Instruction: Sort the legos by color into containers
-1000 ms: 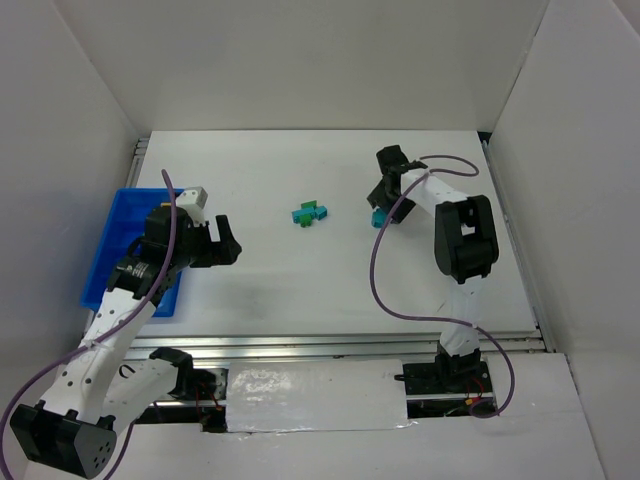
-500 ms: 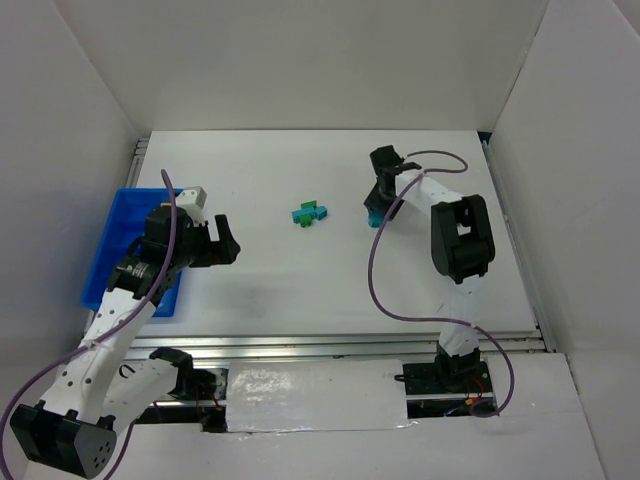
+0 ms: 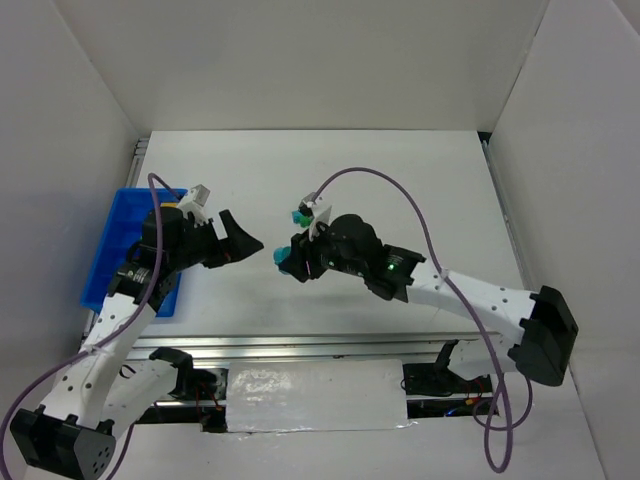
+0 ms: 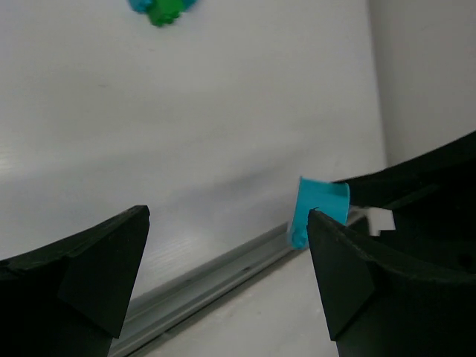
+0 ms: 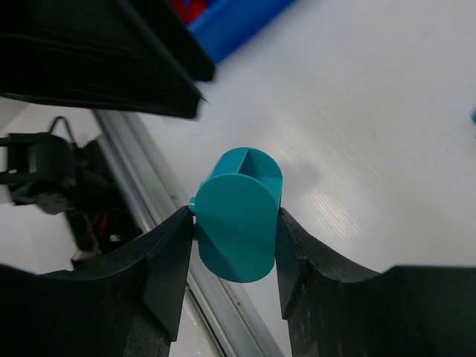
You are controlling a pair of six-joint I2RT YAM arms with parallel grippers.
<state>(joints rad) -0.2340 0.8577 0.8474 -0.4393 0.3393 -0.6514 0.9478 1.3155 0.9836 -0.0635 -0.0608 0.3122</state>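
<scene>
My right gripper (image 3: pixel 292 258) is shut on a teal rounded brick (image 3: pixel 280 260) and holds it above the table's middle left; the brick fills the space between the fingers in the right wrist view (image 5: pixel 238 216). My left gripper (image 3: pixel 244 244) is open and empty, close to the left of that brick. In the left wrist view the brick (image 4: pixel 316 208) hangs just beside the right finger (image 4: pixel 372 282), outside the jaws. A small green and teal brick cluster (image 3: pixel 298 215) lies behind the right gripper and also shows in the left wrist view (image 4: pixel 160 9). The blue tray (image 3: pixel 108 250) lies at the left, with red bricks (image 5: pixel 187 7) inside.
White walls enclose the table on the left, back and right. A grey metal rail (image 3: pixel 330 343) runs along the near edge. The right arm's purple cable (image 3: pixel 400 190) arcs over the middle of the table.
My right arm has swung from the far right to the middle left, carrying the teal brick. My left gripper has moved a little right, toward it.
</scene>
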